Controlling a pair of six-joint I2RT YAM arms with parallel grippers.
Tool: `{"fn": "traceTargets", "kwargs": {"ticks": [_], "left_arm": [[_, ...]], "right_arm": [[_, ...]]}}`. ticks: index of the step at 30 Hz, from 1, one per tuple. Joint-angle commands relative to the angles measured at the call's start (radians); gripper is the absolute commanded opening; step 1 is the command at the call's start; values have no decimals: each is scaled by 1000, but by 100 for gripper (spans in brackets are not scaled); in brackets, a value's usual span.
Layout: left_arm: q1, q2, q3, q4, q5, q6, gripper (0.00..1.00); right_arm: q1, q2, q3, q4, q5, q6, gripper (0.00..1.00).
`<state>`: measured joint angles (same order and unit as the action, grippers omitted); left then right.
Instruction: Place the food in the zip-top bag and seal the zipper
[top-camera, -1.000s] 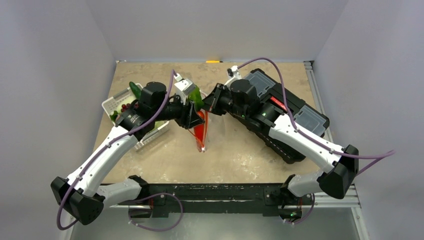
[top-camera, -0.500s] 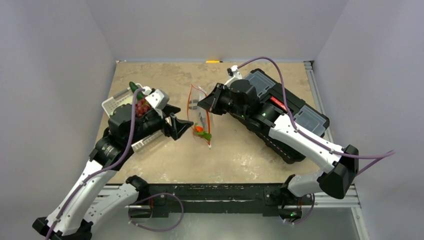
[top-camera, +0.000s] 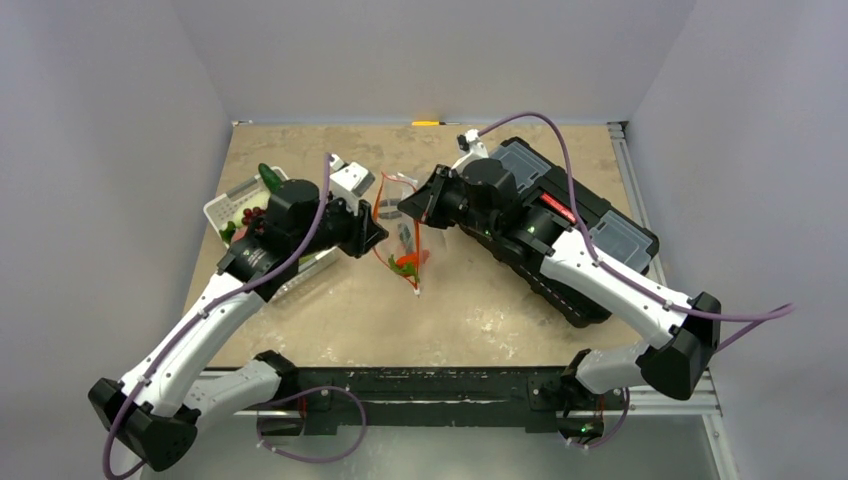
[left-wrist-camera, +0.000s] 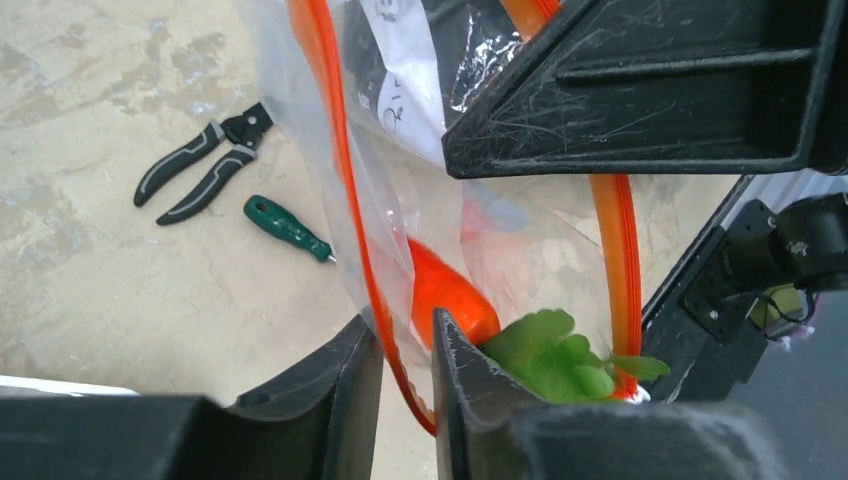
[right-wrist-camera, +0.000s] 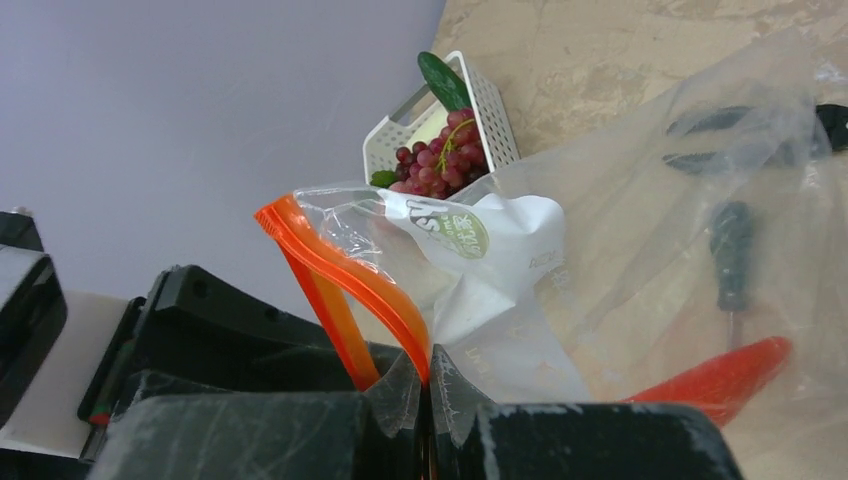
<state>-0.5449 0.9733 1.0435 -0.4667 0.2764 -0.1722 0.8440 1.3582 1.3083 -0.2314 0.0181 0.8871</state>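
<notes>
The right end effector (right-wrist-camera: 428, 365) is pressed closed on the upper lip of the zip-top bag (right-wrist-camera: 620, 200), pinching the zipper itself and holding the bag up off the tabletop (left-wrist-camera: 120, 270). The left end effector (left-wrist-camera: 402, 330) is at a narrow setting: its two fingers straddle the opposite lip, with the orange strip running down between them and a sliver of gap beside it. Between the two lips the mouth gapes. The orange carrot (left-wrist-camera: 445, 290) lies low inside the bag, its green leaves towards the left arm's fingers. Beyond the bag, black-handled pliers (left-wrist-camera: 200, 172) and a green-handled screwdriver (left-wrist-camera: 285, 227) lie side by side on the tabletop. Further left stands the white basket (right-wrist-camera: 490, 105), holding the purple grape bunch (right-wrist-camera: 440, 165) and the cucumber (right-wrist-camera: 443, 80), which leans against its far wall. A black case (top-camera: 600, 215) sits under the right arm.
</notes>
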Motion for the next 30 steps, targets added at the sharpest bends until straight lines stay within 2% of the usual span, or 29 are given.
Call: {"fn": "traceTargets", "kwargs": {"ticks": [1, 2, 4, 8, 11, 14, 16, 17, 20, 21, 22, 24, 27, 30], "left_arm": [[-1, 10, 72, -40, 94, 10, 8], [-4, 7, 71, -35, 118, -1, 0], [-5, -6, 58, -15, 194, -75, 0], [-9, -33, -16, 69, 388, -444, 0], [-28, -89, -184, 352, 465, -775, 0], [-47, -153, -343, 581, 403, -1017, 0], [-50, -192, -391, 573, 330, -1029, 0], [-50, -209, -389, 494, 277, -990, 0], [-51, -228, -348, 95, -21, -864, 0], [-46, -225, -353, 6, -104, -874, 0], [-42, -221, -368, -17, -128, -873, 0], [-41, -212, -402, 14, -126, -898, 0], [-45, -210, -411, 78, -46, -917, 0], [-51, -255, -344, 54, 20, -900, 0]], "right_arm": [[3, -33, 78, -40, 28, -62, 0], [4, -28, 102, -85, 35, -89, 0], [10, -14, 168, -216, 60, -156, 0], [50, 6, 306, -554, 137, -290, 0], [97, -37, 311, -670, 156, -330, 0], [108, -38, 306, -690, 106, -344, 0], [109, -15, 271, -617, 69, -347, 0], [103, 10, 243, -555, 47, -352, 0], [72, 157, 233, -450, 65, -394, 0], [67, 219, 259, -448, 88, -409, 0], [66, 282, 294, -453, 108, -423, 0], [63, 381, 356, -474, 105, -453, 0], [63, 474, 436, -518, 83, -483, 0], [62, 473, 495, -579, 92, -498, 0]]}}
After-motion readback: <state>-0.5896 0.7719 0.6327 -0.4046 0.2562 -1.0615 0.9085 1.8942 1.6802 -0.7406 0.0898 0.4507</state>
